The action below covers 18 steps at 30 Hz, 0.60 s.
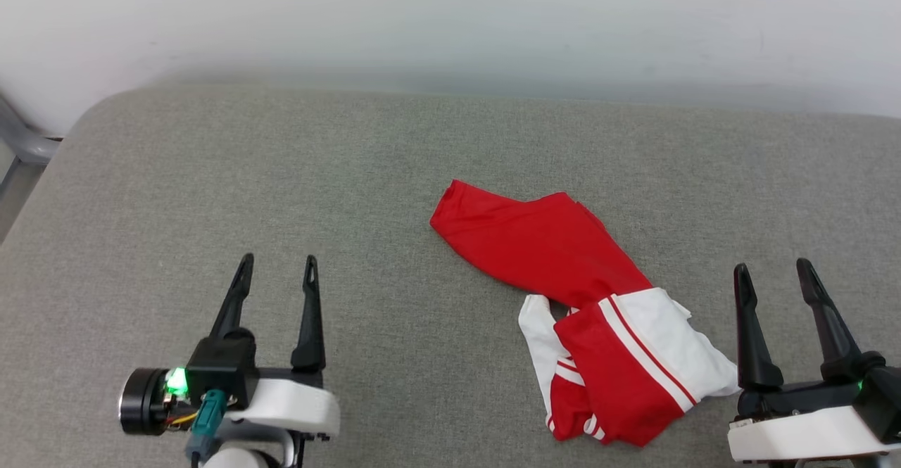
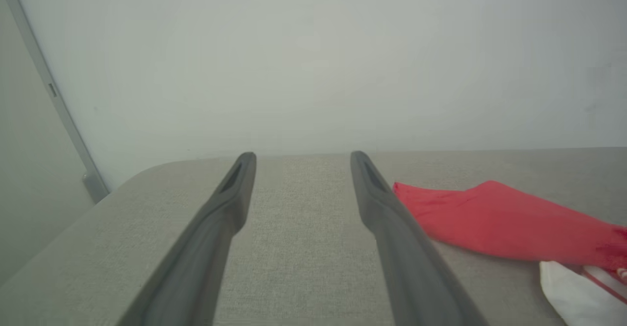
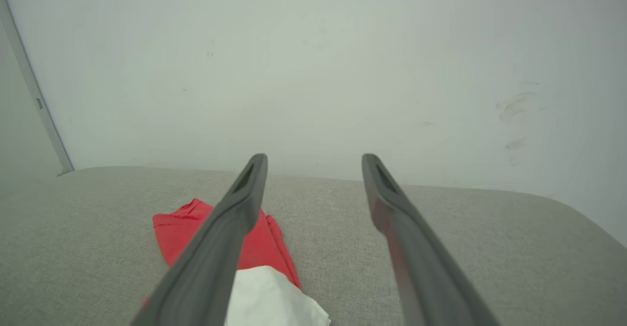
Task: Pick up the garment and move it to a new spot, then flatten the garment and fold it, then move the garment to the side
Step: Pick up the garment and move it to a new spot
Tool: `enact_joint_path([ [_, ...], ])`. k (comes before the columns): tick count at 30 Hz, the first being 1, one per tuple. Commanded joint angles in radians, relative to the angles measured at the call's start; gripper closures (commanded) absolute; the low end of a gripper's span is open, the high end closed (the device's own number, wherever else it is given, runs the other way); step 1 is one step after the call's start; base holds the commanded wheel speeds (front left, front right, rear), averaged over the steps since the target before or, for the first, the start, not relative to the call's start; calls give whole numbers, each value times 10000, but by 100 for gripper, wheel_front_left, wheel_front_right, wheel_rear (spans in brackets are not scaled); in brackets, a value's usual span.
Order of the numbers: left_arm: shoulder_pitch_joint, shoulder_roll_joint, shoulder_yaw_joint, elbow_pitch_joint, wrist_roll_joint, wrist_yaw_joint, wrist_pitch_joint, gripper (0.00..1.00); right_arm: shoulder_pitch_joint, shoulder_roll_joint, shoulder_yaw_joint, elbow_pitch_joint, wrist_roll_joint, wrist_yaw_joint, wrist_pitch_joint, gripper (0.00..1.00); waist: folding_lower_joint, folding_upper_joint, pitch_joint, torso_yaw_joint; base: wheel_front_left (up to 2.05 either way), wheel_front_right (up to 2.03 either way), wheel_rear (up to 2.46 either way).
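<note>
The garment [image 1: 549,250] lies crumpled on the grey fabric-covered desk [image 1: 211,172]; its long red part stretches away toward the pale wall [image 1: 450,17], and its bunched end of white sleeve and red-white striped trim lies nearest the robot. The left tool [image 1: 278,262] is well apart from the garment, on its left side, fingers spread wide with nothing between them; the right tool [image 1: 772,268] stands just beside the garment's white sleeve, on its right side, fingers likewise wide apart and empty; whether its body touches the sleeve's edge cannot be told.
</note>
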Motion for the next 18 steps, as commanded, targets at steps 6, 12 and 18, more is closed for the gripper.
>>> enact_joint_path([
  [6,956,-781,1086,125,774,-899,-25,0,338,31,-87,343,54,-7,-24,0,0,-1,-179,8,0,0,0],
  [12,1382,-1360,1753,237,1320,-1609,-25,0,539,31,-116,624,153,-7,-24,0,0,-1,-292,-62,0,0,0],
  [18,1629,-1773,2277,371,1722,-2182,-26,0,681,31,-125,825,180,-7,-24,0,0,-1,-397,-88,0,0,0],
])
